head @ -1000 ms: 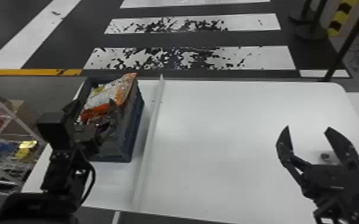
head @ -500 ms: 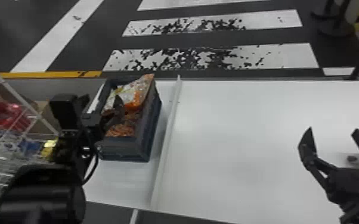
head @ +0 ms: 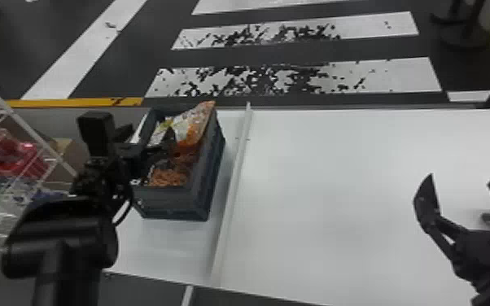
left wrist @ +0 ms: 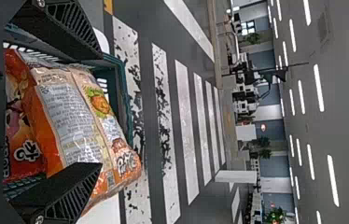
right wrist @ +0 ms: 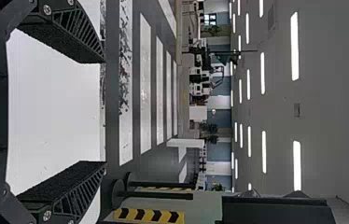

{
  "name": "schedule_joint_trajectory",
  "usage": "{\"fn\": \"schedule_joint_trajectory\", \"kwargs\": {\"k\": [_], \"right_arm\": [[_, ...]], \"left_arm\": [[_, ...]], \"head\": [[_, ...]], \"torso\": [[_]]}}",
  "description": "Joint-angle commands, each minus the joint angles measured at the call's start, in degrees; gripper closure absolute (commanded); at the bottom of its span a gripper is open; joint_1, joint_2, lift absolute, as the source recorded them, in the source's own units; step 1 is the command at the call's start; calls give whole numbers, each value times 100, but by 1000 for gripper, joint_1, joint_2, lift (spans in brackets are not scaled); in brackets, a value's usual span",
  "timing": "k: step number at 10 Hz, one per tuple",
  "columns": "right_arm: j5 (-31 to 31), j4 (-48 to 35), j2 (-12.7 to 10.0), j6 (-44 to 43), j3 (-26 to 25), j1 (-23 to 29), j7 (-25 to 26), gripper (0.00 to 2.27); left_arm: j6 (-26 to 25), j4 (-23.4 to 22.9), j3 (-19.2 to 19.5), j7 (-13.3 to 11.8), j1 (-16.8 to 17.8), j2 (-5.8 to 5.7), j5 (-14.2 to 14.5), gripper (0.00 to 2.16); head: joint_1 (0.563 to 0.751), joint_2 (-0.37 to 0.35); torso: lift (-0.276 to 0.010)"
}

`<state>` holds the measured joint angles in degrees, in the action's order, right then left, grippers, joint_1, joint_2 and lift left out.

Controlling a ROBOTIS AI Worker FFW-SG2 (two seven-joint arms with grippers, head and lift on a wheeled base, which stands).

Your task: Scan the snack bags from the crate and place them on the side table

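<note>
Snack bag, orange-and-white plastic, lies in your dark blue crate; left end effector, spread, has advanced farther over it; right end effector, also spread.

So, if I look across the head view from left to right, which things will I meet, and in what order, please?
White wire rack → dark crate → raised white strip on the table → right hand.

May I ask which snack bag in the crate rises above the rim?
The orange-and-white bag with a pale printed panel: its corner tops the crate's rim; the red-orange bag lies lower.
</note>
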<state>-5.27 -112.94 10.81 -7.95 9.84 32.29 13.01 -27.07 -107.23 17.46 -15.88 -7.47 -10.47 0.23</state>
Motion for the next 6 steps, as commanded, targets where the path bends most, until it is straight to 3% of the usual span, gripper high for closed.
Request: {"fn": "schedule_joint_trajectory", "kwargs": {"k": [1, 3, 5, 6], "right_arm": [[0, 0, 0, 0, 0, -4, 0, 110], [9, 0, 0, 18, 27, -13, 0, 110], [9, 0, 0, 18, 36, -21, 0, 110], [9, 0, 9, 18, 36, -21, 0, 110]], "left_arm": [[-102, 158, 153, -152, 185, 1, 3, -1], [-576, 650, 232, -714, 756, 1, -6, -1], [-1174, 1169, 223, -960, 1336, -8, -147, -1], [-1209, 1415, 197, -952, 1538, -8, -261, -1]], "head": [[695, 228], [695, 236], [695, 232], [695, 230]], "torso": [[-50], [-50], [-50], [-50]]}}
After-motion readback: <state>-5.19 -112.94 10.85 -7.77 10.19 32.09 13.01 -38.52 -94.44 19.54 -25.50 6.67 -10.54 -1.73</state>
